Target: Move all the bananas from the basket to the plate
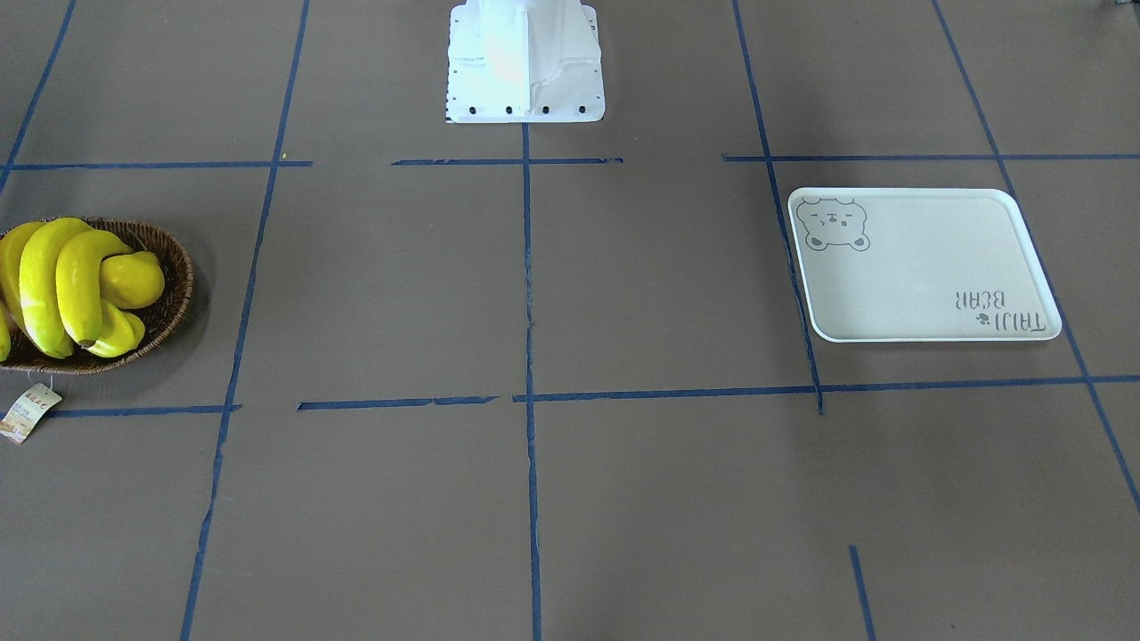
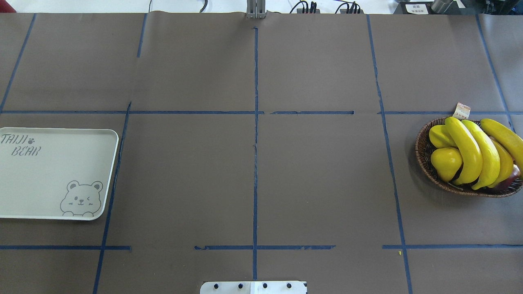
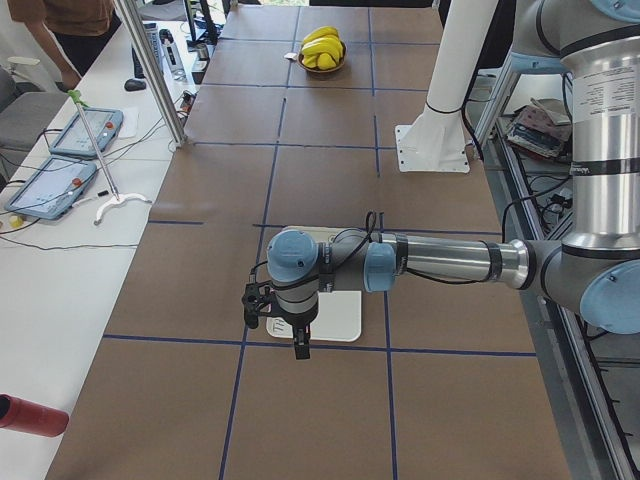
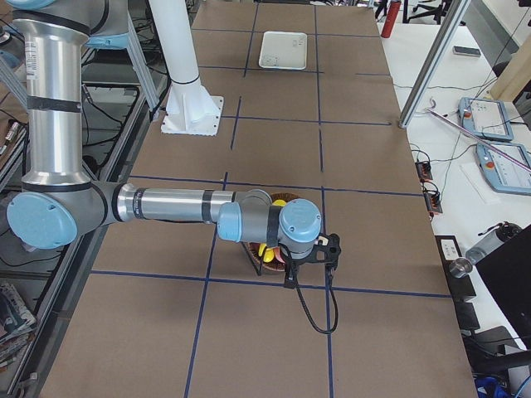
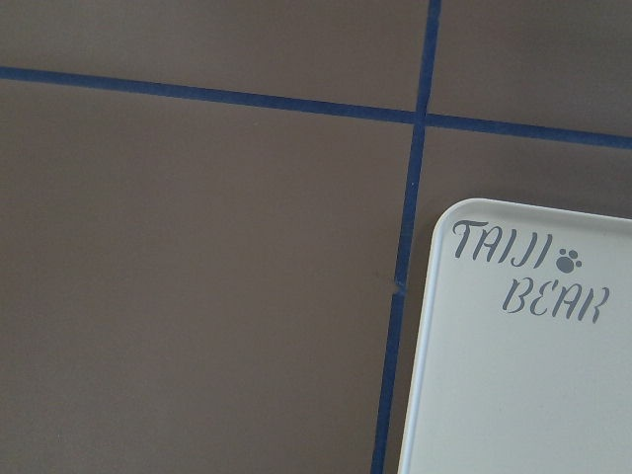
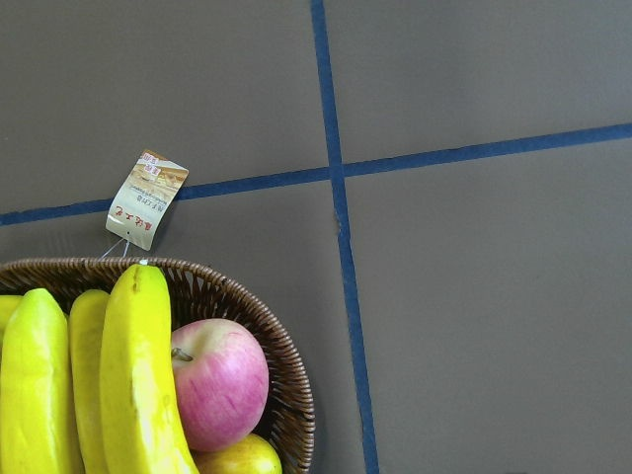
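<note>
Left pincer [image 3: 288, 325]: above plate [image 2: 49, 179], spread wide.
Right pincer [image 4: 309, 261]: above basket [image 2: 423, 157], spread wide.
Bananas [image 2: 466, 149]: piled in basket, tabletop's [image 2: 196, 171] right end.
Plate: tabletop's left end.

Lettering on the plate
The plate [image 2: 53, 163] bears grey "TAIJI BEAR"; the basket's paper tag [image 6: 146, 198] print is too small to read.

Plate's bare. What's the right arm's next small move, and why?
Probably shift the right tool over the bananas, ready to descend: they lie in the basket, the plate is bare, and the right wrist view has the basket off in its lower-left corner.
</note>
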Motion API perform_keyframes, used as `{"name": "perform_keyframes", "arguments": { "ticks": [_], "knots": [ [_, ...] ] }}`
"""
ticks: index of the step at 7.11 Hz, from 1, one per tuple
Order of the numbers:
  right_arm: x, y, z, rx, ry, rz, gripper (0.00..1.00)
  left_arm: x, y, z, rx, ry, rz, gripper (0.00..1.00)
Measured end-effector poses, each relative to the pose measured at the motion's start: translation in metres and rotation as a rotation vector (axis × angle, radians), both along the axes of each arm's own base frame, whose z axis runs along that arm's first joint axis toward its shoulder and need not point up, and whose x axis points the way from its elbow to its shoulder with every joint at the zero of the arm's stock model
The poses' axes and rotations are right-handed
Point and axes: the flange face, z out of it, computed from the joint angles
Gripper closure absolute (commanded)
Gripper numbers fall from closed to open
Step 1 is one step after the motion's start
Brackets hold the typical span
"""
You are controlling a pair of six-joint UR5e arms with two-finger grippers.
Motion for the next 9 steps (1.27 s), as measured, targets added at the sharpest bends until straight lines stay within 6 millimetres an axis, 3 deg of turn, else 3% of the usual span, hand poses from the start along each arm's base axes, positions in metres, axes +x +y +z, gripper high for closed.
{"name": "perform_keyframes", "arguments": {
  "ticks": [9],
  "knots": [
    [-0.0001, -0.0044, -0.0069, 0.005, 0.0, 0.008, 0.0, 0.0005, -0.0005, -0.0007, 0.005, 0.002, 0.0, 0.0]
  ]
}}
